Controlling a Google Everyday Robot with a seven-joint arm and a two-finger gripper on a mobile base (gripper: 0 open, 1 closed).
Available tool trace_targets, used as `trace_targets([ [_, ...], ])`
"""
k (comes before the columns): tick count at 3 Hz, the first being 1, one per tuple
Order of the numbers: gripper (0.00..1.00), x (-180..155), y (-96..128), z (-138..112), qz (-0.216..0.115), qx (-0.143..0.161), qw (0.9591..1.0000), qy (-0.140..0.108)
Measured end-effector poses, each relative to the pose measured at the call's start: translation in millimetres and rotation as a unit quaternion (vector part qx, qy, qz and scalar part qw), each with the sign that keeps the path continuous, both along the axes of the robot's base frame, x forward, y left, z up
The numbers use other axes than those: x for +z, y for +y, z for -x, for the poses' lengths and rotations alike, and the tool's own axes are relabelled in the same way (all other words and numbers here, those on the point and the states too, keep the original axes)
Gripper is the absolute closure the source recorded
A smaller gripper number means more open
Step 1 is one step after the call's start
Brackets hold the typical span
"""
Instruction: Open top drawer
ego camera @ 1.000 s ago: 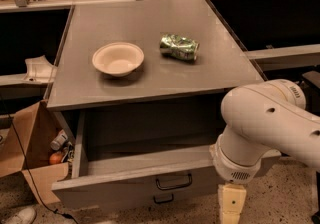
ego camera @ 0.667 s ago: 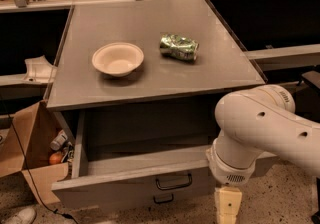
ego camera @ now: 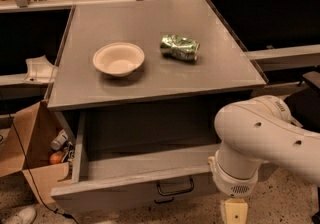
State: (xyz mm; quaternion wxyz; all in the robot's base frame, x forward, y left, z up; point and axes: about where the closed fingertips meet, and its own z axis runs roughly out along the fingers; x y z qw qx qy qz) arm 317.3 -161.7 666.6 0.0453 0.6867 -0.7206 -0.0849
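Note:
The top drawer [ego camera: 125,186] is a grey metal drawer under the grey cabinet top [ego camera: 150,85]. It stands pulled out toward me, and its grey inside [ego camera: 145,160] shows nothing in it. Its dark loop handle [ego camera: 175,187] sits at the centre of the front panel. My white arm [ego camera: 265,143] reaches in from the right, over the drawer's right front corner. The gripper [ego camera: 235,212] hangs below the wrist at the bottom edge of the view, right of the handle and apart from it. Only its beige upper part shows.
A white bowl [ego camera: 118,59] and a crushed green can [ego camera: 179,48] sit on the cabinet top. An open cardboard box [ego camera: 27,168] with small items stands on the floor to the left. Dark shelves run along both sides behind.
My arm and gripper have shifted a little downward. The drawer is pulled out a little further than before.

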Motion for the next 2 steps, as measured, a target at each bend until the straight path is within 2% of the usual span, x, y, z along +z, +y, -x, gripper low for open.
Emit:
trace_targets([
  [1, 0.0, 3.8, -3.1, 2.9, -0.001, -0.002, 1.0, -0.001],
  [2, 0.0, 32.9, -38.3, 35.1, -0.017, -0.028, 0.9994, -0.012],
])
